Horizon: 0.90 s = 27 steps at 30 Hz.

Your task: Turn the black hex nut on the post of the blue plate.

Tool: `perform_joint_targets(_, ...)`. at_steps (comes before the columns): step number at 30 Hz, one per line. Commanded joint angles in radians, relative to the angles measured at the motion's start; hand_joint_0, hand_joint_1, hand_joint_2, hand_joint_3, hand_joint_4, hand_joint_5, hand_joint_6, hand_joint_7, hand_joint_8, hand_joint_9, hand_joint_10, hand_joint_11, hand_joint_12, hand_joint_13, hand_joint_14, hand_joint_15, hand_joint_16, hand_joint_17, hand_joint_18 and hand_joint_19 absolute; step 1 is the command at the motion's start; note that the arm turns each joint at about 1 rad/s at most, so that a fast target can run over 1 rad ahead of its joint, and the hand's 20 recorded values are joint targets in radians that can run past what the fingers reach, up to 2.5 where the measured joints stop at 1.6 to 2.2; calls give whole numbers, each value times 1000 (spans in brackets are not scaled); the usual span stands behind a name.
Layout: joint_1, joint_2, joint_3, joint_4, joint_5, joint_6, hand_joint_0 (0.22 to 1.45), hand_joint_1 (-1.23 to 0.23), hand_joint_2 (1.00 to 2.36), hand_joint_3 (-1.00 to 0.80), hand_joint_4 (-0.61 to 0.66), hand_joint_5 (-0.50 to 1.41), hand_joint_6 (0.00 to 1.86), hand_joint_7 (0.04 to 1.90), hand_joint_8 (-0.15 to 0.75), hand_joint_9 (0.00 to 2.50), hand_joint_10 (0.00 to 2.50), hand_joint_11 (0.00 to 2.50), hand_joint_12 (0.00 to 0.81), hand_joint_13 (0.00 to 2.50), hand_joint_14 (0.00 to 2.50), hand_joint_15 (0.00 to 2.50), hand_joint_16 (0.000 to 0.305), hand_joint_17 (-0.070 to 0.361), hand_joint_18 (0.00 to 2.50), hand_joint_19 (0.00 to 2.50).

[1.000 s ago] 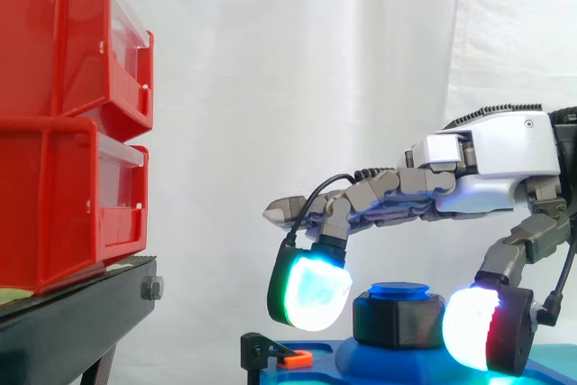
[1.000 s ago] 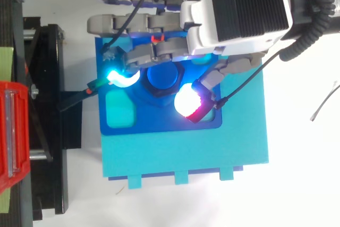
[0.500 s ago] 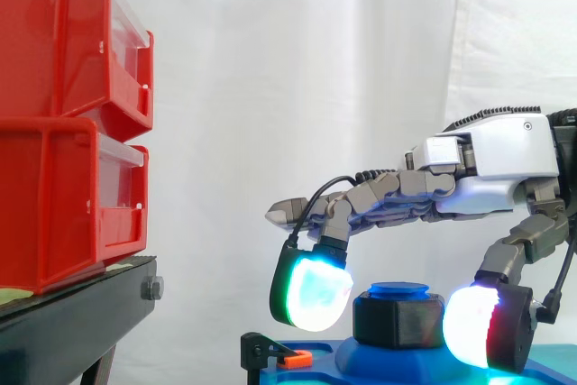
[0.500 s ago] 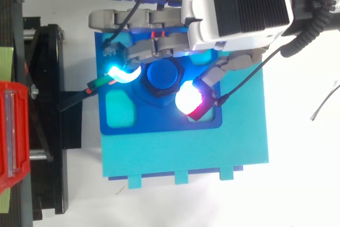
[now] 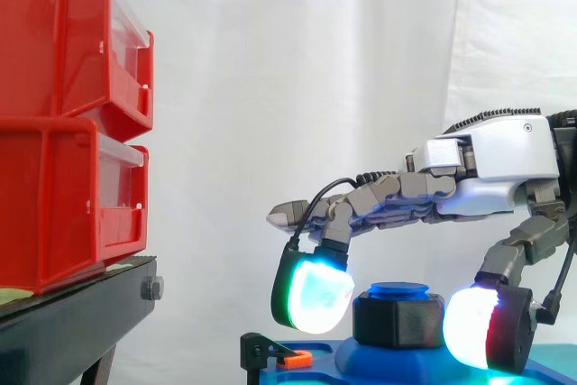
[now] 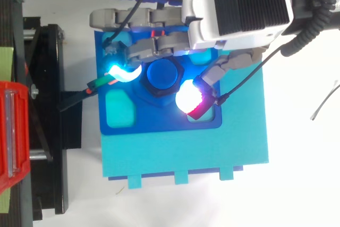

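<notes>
Fingers (image 5: 311, 293) of mine pinch the black hex nut (image 5: 397, 320) from left and right, one glowing pad against each flank, the rest held out straight, higher up. The nut sits on the post (image 6: 162, 74) at the middle of the blue plate (image 6: 159, 123), just under the post's blue cap, well right of the red bins (image 5: 63, 114). By my reckoning the grip is made, but nothing marks any turn, so the turning itself is left to do.

No legible text, labels, numbers or signs on any surface.
</notes>
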Motion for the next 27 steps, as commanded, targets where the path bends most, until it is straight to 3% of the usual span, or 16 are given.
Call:
perform_joint_targets(1,0,0,-1,4,0,0,572,-723,1000,-500,19,-300,501,849,29,0,0,0,219,0,0,37,28,63,20,169)
perform_joint_targets(27,-3,-14,-1,7,0,-3,564,-702,1000,-500,61,-292,500,881,31,0,0,0,222,0,0,38,28,64,17,170)
